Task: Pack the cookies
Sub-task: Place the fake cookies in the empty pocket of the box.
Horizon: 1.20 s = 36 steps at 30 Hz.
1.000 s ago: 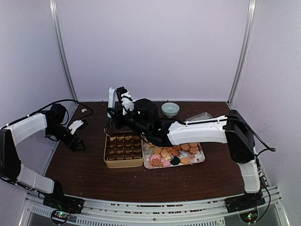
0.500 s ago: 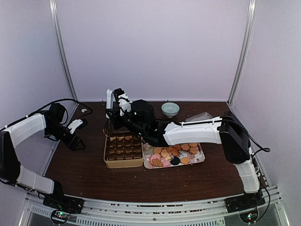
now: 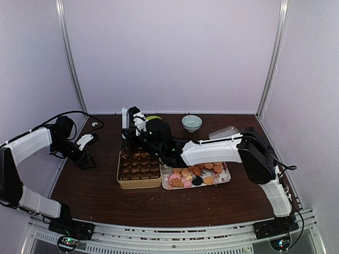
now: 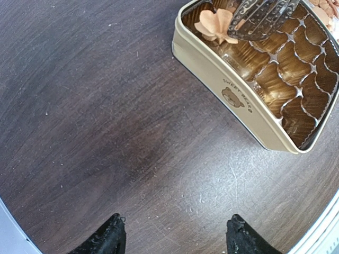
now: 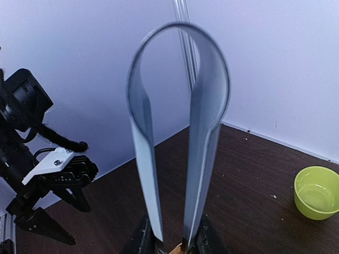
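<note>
The cookies (image 3: 204,169), tan, pink and dark, lie on a patterned tray (image 3: 226,179) right of the tan tin (image 3: 139,183) with brown paper cups. My right gripper (image 3: 131,131) is shut on metal tongs (image 5: 204,106), whose loop points up and away from the fingers (image 5: 139,238). In the left wrist view the tongs' tips (image 4: 259,18) hold a tan flower-shaped cookie (image 4: 214,24) in the tin's (image 4: 233,90) far-left corner cup. My left gripper (image 3: 87,159) is open and empty over bare table, left of the tin; its wrist view shows it (image 4: 175,238) well apart.
A pale bowl (image 3: 191,123) and a clear plastic container (image 3: 225,131) stand at the back right. A green bowl (image 3: 153,117) (image 5: 317,193) sits behind the right wrist. Walls close the table at back and sides. The left arm (image 5: 53,169) is in the right wrist view.
My right arm has come down, bringing the tongs over the tin's far-left corner. The green bowl has come into sight behind it. The left arm has not moved.
</note>
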Each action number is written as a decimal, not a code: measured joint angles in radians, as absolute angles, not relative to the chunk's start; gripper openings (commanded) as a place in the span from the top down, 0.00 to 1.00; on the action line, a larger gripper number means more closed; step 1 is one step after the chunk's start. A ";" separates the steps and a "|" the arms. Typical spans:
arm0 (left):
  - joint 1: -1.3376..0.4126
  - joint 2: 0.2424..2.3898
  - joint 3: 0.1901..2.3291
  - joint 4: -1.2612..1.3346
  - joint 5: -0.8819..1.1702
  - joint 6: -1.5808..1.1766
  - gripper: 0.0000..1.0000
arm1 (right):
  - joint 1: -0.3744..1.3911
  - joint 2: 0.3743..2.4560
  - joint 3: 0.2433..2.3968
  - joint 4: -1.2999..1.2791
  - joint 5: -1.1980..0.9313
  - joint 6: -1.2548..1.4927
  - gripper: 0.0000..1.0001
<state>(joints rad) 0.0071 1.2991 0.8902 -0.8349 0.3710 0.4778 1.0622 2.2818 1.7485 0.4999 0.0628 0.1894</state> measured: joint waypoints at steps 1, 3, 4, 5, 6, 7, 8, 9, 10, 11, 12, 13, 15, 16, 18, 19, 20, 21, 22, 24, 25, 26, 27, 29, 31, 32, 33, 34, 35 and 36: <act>0.007 1.299 0.890 -0.835 0.372 0.478 0.32 | 1.061 2.282 1.748 0.500 0.064 0.190 1.00; 0.007 1.299 0.890 -0.836 0.374 0.477 0.32 | 1.061 2.282 1.748 0.500 0.064 0.191 1.00; 0.007 1.299 0.890 -0.836 0.376 0.477 0.32 | 1.061 2.282 1.748 0.500 0.065 0.191 1.00; 0.007 1.299 0.890 -0.836 0.378 0.478 0.32 | 1.060 2.282 1.748 0.500 0.065 0.191 1.00; 0.007 1.299 0.890 -0.836 0.379 0.478 0.32 | 1.060 2.282 1.748 0.500 0.065 0.191 1.00; 0.007 1.299 0.890 -0.836 0.379 0.477 0.32 | 1.060 2.282 1.748 0.500 0.065 0.191 1.00; 0.007 1.299 0.890 -0.836 0.380 0.477 0.32 | 1.060 2.282 1.748 0.500 0.065 0.191 1.00; 0.007 1.299 0.890 -0.836 0.381 0.478 0.32 | 1.060 2.282 1.748 0.500 0.065 0.191 1.00; 0.008 1.299 0.890 -0.836 0.382 0.478 0.32 | 1.060 2.282 1.748 0.500 0.065 0.191 1.00; 0.007 1.299 0.890 -0.836 0.382 0.478 0.32 | 1.060 2.282 1.748 0.500 0.065 0.191 1.00; 0.007 1.299 0.890 -0.836 0.383 0.477 0.32 | 1.060 2.282 1.748 0.500 0.065 0.191 1.00; 0.007 1.299 0.890 -0.836 0.383 0.477 0.32 | 1.059 2.282 1.748 0.500 0.064 0.191 0.97; 0.007 1.299 0.890 -0.836 0.384 0.478 0.32 | 1.058 2.282 1.748 0.500 0.064 0.191 0.90; 0.008 1.299 0.890 -0.836 0.384 0.477 0.32 | 1.058 2.282 1.748 0.500 0.064 0.191 0.86; 0.007 1.299 0.890 -0.836 0.386 0.477 0.32 | 1.057 2.282 1.748 0.500 0.064 0.191 0.80; 0.007 1.299 0.890 -0.836 0.386 0.477 0.32 | 1.057 2.282 1.748 0.500 0.064 0.192 0.77; 0.007 1.299 0.890 -0.836 0.387 0.477 0.32 | 1.056 2.282 1.748 0.500 0.063 0.192 0.75; 0.007 1.299 0.890 -0.836 0.387 0.477 0.32 | 1.055 2.282 1.748 0.500 0.063 0.192 0.73; 0.007 1.299 0.890 -0.836 0.388 0.477 0.32 | 1.054 2.282 1.748 0.500 0.062 0.192 0.72; 0.007 1.299 0.890 -0.836 0.390 0.477 0.32 | 1.052 2.282 1.748 0.501 0.059 0.192 0.68; 0.007 1.299 0.890 -0.836 0.391 0.477 0.32 | 1.051 2.282 1.748 0.501 0.059 0.191 0.66; 0.007 1.299 0.890 -0.836 0.393 0.477 0.32 | 1.050 2.282 1.748 0.501 0.060 0.191 0.66; 0.008 1.299 0.890 -0.836 0.394 0.477 0.32 | 1.048 2.282 1.748 0.501 0.060 0.187 0.65; 0.007 1.299 0.890 -0.836 0.397 0.477 0.32 | 1.043 2.282 1.748 0.501 0.059 0.186 0.65; 0.008 1.299 0.890 -0.836 0.400 0.477 0.32 | 1.038 2.282 1.748 0.501 0.060 0.185 0.65; 0.008 1.299 0.890 -0.836 0.401 0.477 0.32 | 1.036 2.281 1.748 0.501 0.059 0.184 0.65; 0.007 1.299 0.890 -0.836 0.402 0.477 0.32 | 1.036 2.281 1.748 0.501 0.059 0.183 0.66; 0.007 1.299 0.890 -0.836 0.403 0.477 0.32 | 1.035 2.281 1.748 0.501 0.059 0.182 0.67; 0.008 1.299 0.890 -0.836 0.405 0.477 0.32 | 1.035 2.281 1.748 0.501 0.059 0.181 0.68; 0.007 1.300 0.890 -0.836 0.406 0.477 0.32 | 1.035 2.281 1.748 0.501 0.059 0.181 0.69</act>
